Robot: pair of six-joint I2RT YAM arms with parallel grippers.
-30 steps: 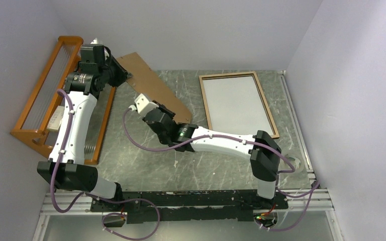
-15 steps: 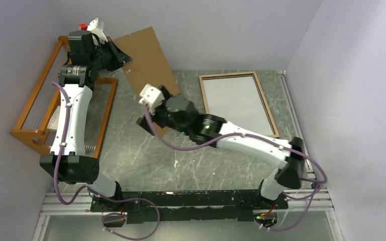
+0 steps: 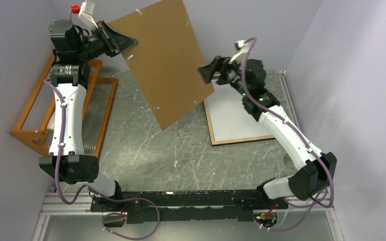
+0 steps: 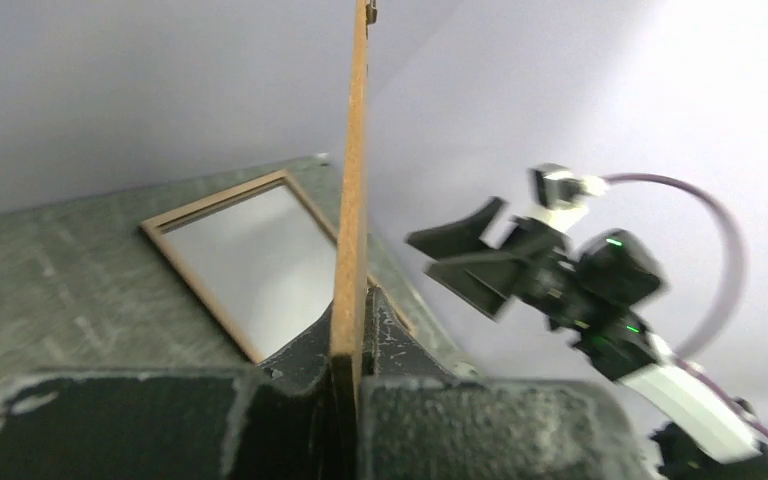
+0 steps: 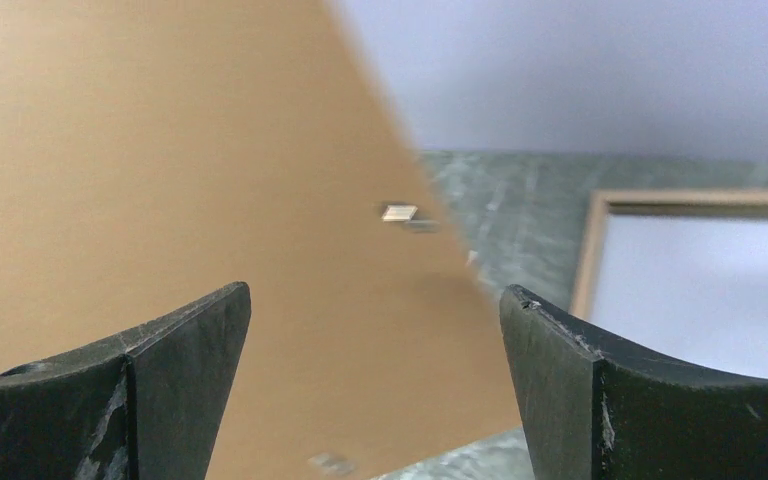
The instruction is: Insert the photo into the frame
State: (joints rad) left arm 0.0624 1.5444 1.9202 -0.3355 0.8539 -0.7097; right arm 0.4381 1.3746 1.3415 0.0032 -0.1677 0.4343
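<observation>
The frame (image 3: 244, 140) lies back side up at the back right of the table, brown rails showing. A plain white sheet, the photo's back (image 3: 231, 120), fills it. My left gripper (image 3: 123, 42) is shut on the left edge of the flat brown backing board (image 3: 166, 60) and holds it high and tilted over the table. My right gripper (image 3: 206, 75) is open and empty beside the board's right edge, above the frame. The left wrist view shows the board edge-on (image 4: 352, 200) between my jaws, with the frame (image 4: 195, 290) below. The right wrist view shows the board (image 5: 160, 180) and the frame (image 5: 588, 250).
An orange wooden rack (image 3: 40, 110) stands at the left by the wall. The grey marbled table (image 3: 146, 150) is enclosed by pale walls on three sides. The raised board hides part of the frame's left side and the back wall.
My left gripper has lifted the backing board higher over the table. My right arm has swung from the table's middle to the back right, by the board's right edge.
</observation>
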